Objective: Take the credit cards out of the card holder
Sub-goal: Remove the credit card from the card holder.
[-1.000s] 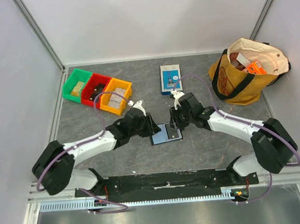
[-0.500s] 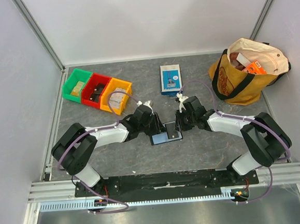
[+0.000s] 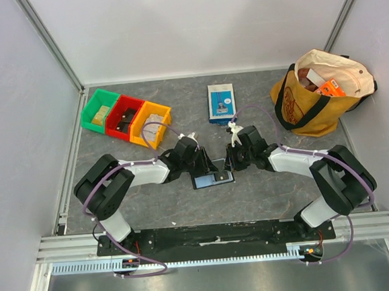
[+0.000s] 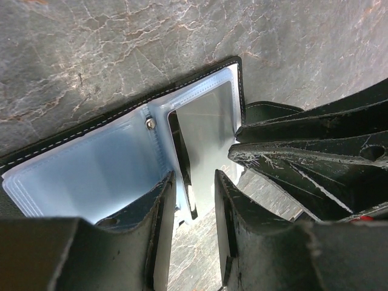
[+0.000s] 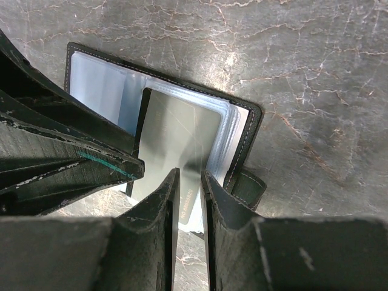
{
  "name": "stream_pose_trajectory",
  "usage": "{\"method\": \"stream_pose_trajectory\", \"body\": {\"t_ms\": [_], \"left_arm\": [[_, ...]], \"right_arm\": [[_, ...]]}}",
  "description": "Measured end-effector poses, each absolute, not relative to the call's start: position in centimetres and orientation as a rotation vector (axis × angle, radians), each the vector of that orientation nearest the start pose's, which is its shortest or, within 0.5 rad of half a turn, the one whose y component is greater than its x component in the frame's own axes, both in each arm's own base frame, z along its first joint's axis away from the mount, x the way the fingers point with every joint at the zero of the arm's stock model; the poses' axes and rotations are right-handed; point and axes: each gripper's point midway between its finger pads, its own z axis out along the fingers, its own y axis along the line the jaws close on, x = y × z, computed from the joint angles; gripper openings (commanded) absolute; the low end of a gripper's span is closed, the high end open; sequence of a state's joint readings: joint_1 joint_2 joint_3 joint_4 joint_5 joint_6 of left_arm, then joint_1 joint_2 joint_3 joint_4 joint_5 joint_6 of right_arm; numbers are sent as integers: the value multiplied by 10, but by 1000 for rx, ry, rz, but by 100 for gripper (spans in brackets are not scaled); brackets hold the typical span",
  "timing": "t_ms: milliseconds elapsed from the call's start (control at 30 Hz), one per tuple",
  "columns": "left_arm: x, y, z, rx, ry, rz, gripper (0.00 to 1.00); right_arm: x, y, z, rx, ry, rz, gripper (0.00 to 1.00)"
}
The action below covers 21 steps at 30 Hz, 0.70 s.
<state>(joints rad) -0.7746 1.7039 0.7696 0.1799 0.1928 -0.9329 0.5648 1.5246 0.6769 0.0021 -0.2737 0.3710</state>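
Tabletop point(image 3: 152, 203) carries the holder point(image 3: 213, 179), which lies open and flat in the middle, between both arms. Left jaws stand apart over its near edge. One finger point(image 4: 151, 224) seems to rest on the clear pockets point(image 4: 91, 173), likely to stop the holder sliding. One grey card point(image 5: 179, 130) sticks partway out of a pocket. Right jaws stand partly open around that card's near end, ready, I think, to pull it free.

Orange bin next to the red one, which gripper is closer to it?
Left. The left gripper is at the left edge of the card holder, on the side toward the orange bin; the right gripper is across the holder, farther from the bin.
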Motion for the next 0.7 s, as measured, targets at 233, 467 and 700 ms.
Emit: {"method": "stream_pose_trajectory", "body": {"t_ms": [233,467,700], "left_arm": [[244,-332,29,-135,2560,-1016,34],[243,-330,27,-192,2547,-1056,26],[238,-330,25,-254,2535,-1119,23]], "right_arm": [[258,238,29,-375,2485,751,27],[259,238,29,-372,2478,763,27],[260,239,29,-371,2471,764,27]]}}
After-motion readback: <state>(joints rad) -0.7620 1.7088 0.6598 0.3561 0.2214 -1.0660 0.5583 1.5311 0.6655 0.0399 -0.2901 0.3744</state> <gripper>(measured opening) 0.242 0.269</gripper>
